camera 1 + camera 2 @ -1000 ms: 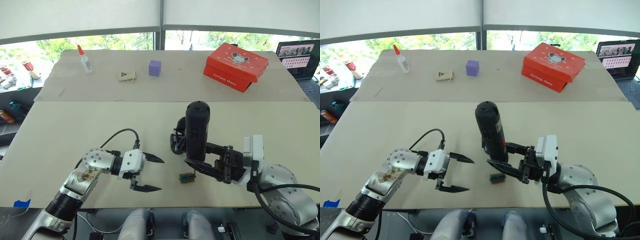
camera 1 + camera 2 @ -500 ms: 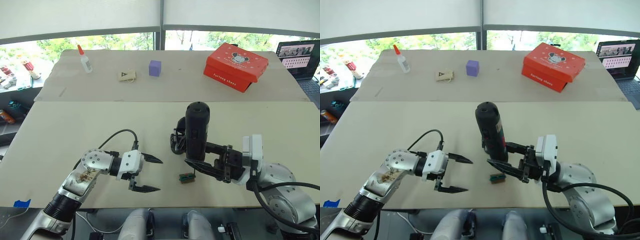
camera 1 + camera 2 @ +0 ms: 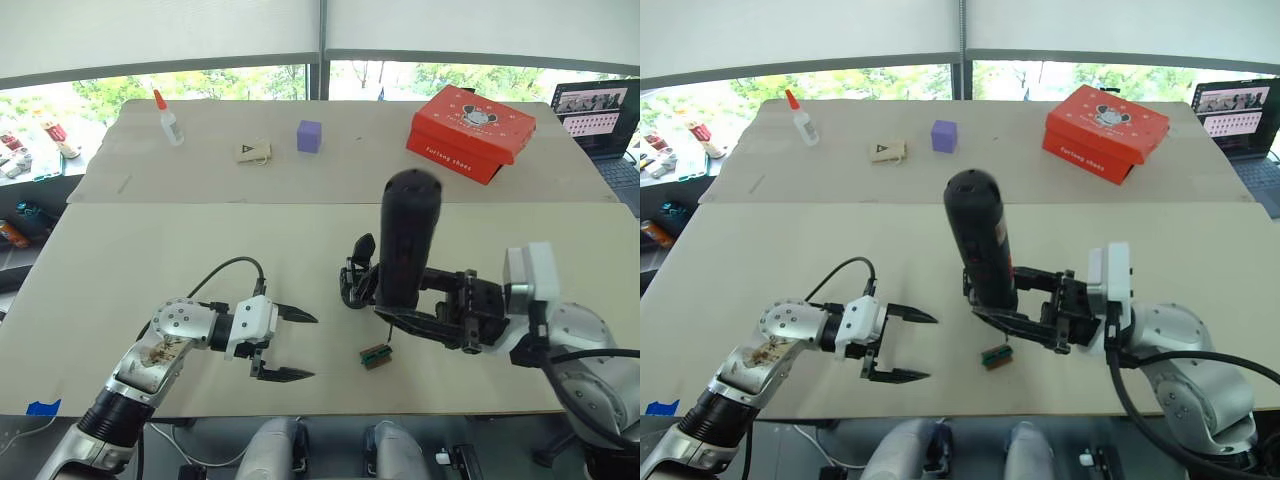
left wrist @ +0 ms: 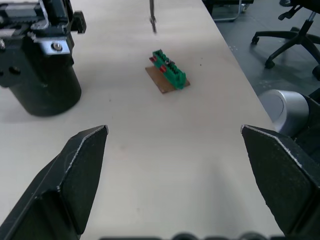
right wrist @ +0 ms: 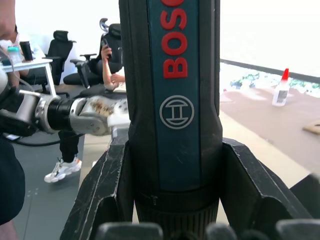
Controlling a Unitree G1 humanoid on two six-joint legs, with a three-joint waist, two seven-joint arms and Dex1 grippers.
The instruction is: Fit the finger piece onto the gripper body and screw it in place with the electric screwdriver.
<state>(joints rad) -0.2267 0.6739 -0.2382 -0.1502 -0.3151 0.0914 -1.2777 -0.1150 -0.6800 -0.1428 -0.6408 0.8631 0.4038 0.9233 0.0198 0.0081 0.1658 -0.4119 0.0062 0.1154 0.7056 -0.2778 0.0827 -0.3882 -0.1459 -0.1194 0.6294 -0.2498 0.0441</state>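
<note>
Since 1 second earlier, the right gripper (image 3: pixel 405 318) had lifted the electric screwdriver (image 3: pixel 406 240) higher, clamped upright beside the gripper body (image 3: pixel 356 283). The left gripper (image 3: pixel 290 345) hovered wide open and empty over the desk (image 3: pixel 150 250).

The beige table (image 3: pixel 150 250) carries the gripper body (image 3: pixel 356 285), a green-and-brown block (image 3: pixel 375 355) and a red box (image 3: pixel 470 132).
</note>
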